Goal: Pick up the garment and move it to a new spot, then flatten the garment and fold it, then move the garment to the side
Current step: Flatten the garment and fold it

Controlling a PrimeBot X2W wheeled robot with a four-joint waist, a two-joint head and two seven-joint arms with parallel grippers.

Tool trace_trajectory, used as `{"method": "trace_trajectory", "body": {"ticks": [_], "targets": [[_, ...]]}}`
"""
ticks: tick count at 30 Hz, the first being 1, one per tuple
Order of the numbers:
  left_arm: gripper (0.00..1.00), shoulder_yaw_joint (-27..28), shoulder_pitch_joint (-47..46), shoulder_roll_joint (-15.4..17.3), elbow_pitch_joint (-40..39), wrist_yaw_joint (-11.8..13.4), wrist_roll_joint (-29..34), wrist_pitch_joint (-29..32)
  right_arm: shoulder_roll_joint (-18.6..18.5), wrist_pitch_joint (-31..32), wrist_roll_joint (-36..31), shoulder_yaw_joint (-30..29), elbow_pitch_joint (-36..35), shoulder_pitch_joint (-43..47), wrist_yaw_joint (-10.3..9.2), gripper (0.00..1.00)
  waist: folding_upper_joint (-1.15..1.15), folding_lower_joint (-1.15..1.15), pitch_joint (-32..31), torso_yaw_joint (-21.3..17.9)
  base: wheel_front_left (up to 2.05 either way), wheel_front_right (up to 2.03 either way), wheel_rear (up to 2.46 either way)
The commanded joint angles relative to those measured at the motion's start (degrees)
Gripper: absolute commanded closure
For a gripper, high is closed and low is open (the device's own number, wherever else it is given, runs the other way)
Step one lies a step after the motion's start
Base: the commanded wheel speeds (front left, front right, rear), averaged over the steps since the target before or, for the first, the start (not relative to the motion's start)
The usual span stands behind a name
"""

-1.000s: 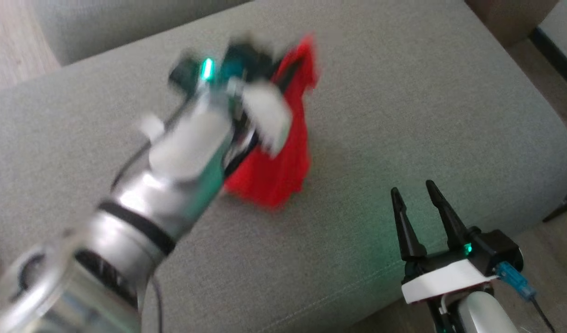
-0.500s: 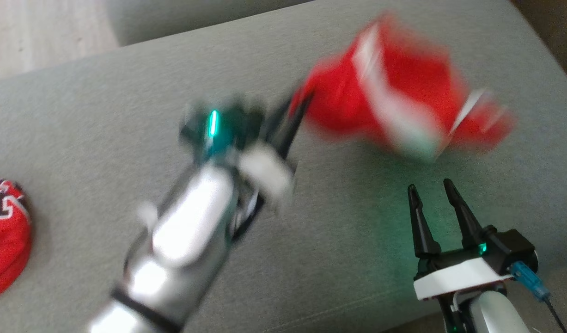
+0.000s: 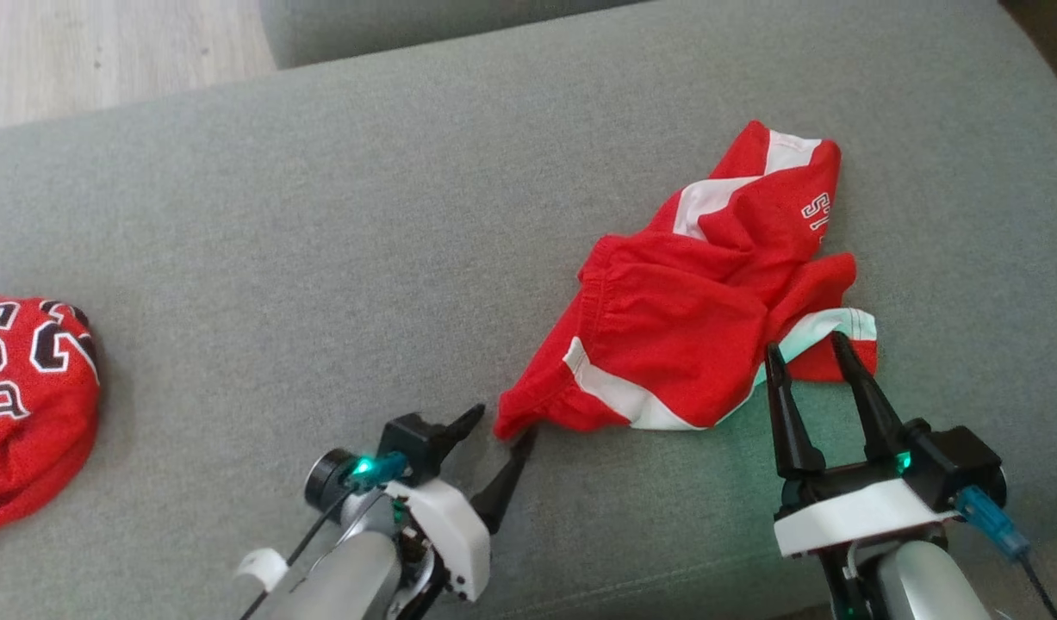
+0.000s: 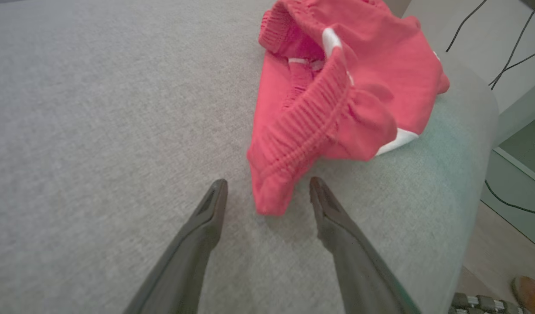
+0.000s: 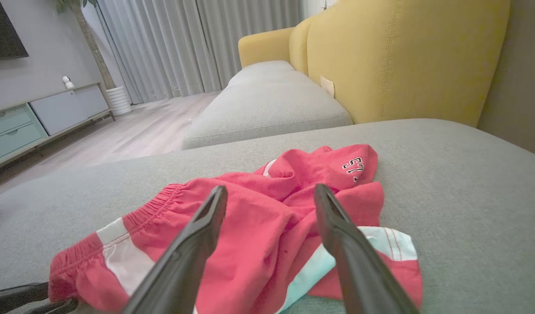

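Red shorts (image 3: 692,336) lie crumpled right of centre on the grey woven sofa cushion (image 3: 321,215); left gripper (image 3: 504,422), lower middle, fingers spread wide, the gathered elastic waistband corner loose between its tips, ungripped; right gripper (image 3: 805,344), lower right, also spread, tips at the white-striped hem; soft, rumpled knit.

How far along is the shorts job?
Done: the move. The left gripper carried the shorts a second ago; now its jaws stand open around a waistband corner and the shorts lie on the cushion. In hand: nothing; the right gripper is open by the white-trimmed hem. Left: flattening, folding, setting aside; they are still crumpled.
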Motion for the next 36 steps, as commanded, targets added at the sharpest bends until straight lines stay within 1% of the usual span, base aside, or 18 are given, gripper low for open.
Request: {"method": "trace_trajectory", "body": {"ticks": [1,3,5,9,12,19,22,24,26,27,28,30,33,36], "targets": [[0.0,1.5,-1.86,0.9,-1.49,-0.3,-0.68,-0.34,-0.33,-0.22,0.28,1.04,-1.63,-0.69,-0.05,0.0,0.0,0.0,-0.44,-0.16,0.0,0.0,0.0],[0.0,0.24,-2.21,1.27,-2.07,-0.33,-2.66,-0.09,-0.33,-0.22,0.41,0.93,-1.66,-0.31,-0.05,0.0,0.0,0.0,-0.88,-0.32,0.0,0.0,0.0],[0.0,-1.87,-3.5,2.06,-3.99,-0.34,-5.12,1.54,-0.33,-0.22,0.43,0.89,-1.67,-0.02,-0.05,0.0,0.0,0.0,-1.13,-0.48,0.0,0.0,0.0],[0.0,-5.28,-7.63,4.03,-7.89,-0.35,-10.57,7.8,-0.33,-0.22,0.46,0.81,-1.73,0.29,-0.05,0.0,0.0,0.0,-1.2,-1.03,0.0,0.0,0.0],[0.0,-5.77,-11.6,5.15,-8.16,-0.19,-10.29,11.58,-0.33,-0.22,0.33,0.85,-1.74,0.28,-0.05,0.0,0.0,0.0,-0.82,-1.7,0.0,0.0,0.0],[0.0,-7.78,-15.55,5.09,-9.61,1.56,-8.66,19.22,-0.33,-0.22,-0.03,0.5,-1.75,0.25,-0.05,0.0,0.0,0.0,-0.05,-3.66,0.0,0.0,0.0],[0.0,-8.85,-15.73,5.95,-12.53,2.08,-8.31,23.11,-0.33,-0.22,-0.08,0.24,-1.97,0.56,-0.05,0.0,0.0,0.0,0.05,-4.22,0.0,0.0,0.0],[0.0,-9.32,-15.38,6.69,-15.43,2.18,-8.79,26.08,-0.33,-0.22,-0.05,0.0,-2.02,0.69,-0.05,0.0,0.0,0.0,0.13,-4.39,0.0,0.0,0.0],[0.0,-9.17,-14.99,7.41,-18.41,2.8,-9.52,28.47,-0.33,-0.22,-0.08,-0.02,-1.99,0.79,-0.05,0.0,0.0,0.0,0.18,-4.54,0.0,0.0,0.0],[0.0,-8.87,-14.84,7.8,-19.54,3.33,-9.85,29.37,-0.33,-0.22,-0.06,0.09,-1.95,0.78,-0.05,0.0,0.0,0.0,0.2,-4.68,0.0,0.0,0.0],[0.0,-8.87,-14.84,7.8,-19.54,3.33,-9.85,29.37,-0.33,-0.22,-0.06,0.09,-1.95,0.78,-0.05,0.0,0.0,0.0,0.2,-4.68,0.0,0.0,0.0],[0.0,-8.32,-14.56,8.79,-20.89,4.45,-10.24,30.96,-0.33,-0.22,0.07,0.58,-1.92,0.7,-0.05,0.0,0.0,0.0,0.2,-5.23,0.0,0.0,0.0],[0.0,-7.47,-13.41,9.37,-23.13,4.6,-12.69,33.24,-0.33,-0.22,0.46,0.95,-1.89,0.42,-0.05,0.0,0.0,0.0,0.31,-5.81,0.0,0.0,0.0],[0.0,-7.37,-12.42,10.47,-25.27,4.9,-13.83,35.32,-0.33,-0.22,0.56,0.76,-1.83,0.51,-0.05,0.0,0.0,0.0,0.41,-6.0,0.0,0.0,0.0]]}}
